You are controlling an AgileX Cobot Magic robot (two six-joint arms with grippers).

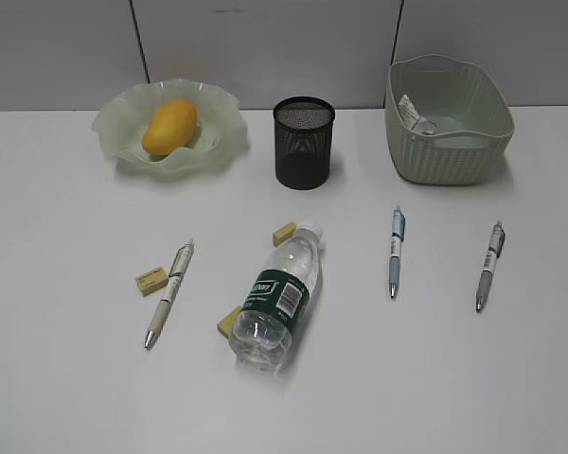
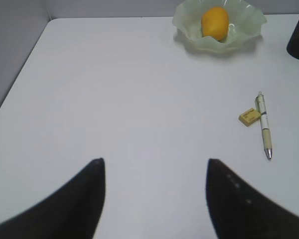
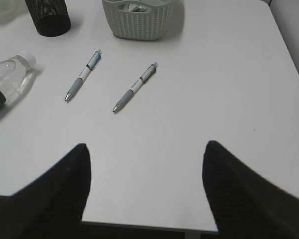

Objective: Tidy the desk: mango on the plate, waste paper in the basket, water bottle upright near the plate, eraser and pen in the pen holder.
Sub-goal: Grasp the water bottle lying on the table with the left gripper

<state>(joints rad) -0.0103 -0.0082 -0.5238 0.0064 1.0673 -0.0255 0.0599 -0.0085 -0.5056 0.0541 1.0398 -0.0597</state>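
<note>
Both my pincers, left (image 2: 154,172) and right (image 3: 145,157), gape wide over bare table (image 1: 66,397), holding and touching nothing. The exterior view shows the bottle (image 1: 276,296) lying flat, the mango (image 1: 169,126) on the plate (image 1: 123,118), paper (image 1: 415,113) in the basket (image 1: 450,156), the holder (image 1: 304,143) between them.

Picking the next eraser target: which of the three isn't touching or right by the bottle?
The eraser beside the left pen; the other two erasers sit against the bottle.
</note>
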